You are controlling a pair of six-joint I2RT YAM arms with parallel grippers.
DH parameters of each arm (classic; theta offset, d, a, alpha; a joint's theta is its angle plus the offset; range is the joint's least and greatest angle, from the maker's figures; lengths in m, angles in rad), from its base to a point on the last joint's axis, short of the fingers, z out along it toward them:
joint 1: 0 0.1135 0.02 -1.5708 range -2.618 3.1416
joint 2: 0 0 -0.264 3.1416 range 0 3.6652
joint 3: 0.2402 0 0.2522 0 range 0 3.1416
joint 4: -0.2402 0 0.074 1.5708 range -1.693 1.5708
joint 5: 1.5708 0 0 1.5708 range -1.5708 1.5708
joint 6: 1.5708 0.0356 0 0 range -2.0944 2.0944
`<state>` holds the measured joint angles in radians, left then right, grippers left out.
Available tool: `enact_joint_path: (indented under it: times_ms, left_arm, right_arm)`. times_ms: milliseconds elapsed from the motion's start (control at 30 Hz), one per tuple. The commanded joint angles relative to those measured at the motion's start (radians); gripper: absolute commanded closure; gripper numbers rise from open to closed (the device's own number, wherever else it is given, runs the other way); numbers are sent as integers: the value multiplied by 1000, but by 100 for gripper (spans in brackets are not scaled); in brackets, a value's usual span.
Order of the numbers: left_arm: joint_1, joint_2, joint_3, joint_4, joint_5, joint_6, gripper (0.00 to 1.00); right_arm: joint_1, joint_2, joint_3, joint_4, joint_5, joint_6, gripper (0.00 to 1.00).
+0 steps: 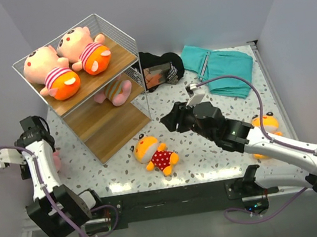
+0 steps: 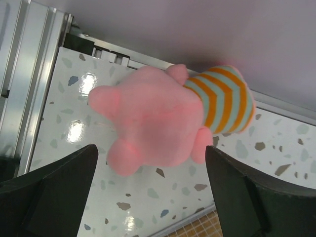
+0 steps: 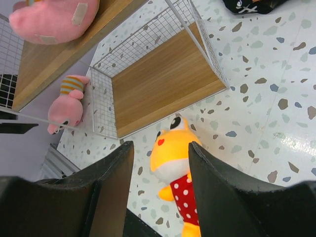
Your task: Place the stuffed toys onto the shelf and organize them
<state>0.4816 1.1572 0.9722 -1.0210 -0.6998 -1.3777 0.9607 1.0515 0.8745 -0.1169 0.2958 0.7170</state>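
The left arm stands folded at the desk's (image 2: 163, 202) left edge, its gripper (image 2: 150, 147) spread open over a pink striped plush (image 2: 148, 128) lying there. The right arm reaches toward the shelf (image 1: 112, 125), its gripper (image 3: 161, 144) parted above an orange-yellow polka-dot doll (image 3: 173, 163) on the desk.

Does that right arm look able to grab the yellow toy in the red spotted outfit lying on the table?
Probably yes. The right claw is open and points at the yellow toy, which lies alone on bare table in front of the shelf, with nothing between them.
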Motion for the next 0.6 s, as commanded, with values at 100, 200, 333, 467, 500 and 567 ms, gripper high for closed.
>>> enact_joint_path:
  times_ms: [100, 200, 333, 467, 500, 567]
  left_arm:
    - [34, 44, -109, 153, -1, -43, 2]
    - [35, 82, -130, 154, 8, -73, 3]
    - [41, 113, -177, 150, 20, -118, 8]
    - [41, 118, -216, 186, 16, -129, 11]
    - [40, 114, -224, 226, 17, -117, 12]
    - [41, 101, -240, 249, 23, -100, 31]
  right_arm:
    - [-2, -39, 18, -15, 3, -4, 48]
    - [-4, -42, 21, -17, 14, -10, 48]
    - [-2, -33, 34, -18, 6, -11, 48]
    - [-4, -36, 27, -17, 6, -7, 48]
    - [-4, -35, 26, -15, 6, -5, 48]
    - [-2, -38, 26, -13, 5, -5, 48]
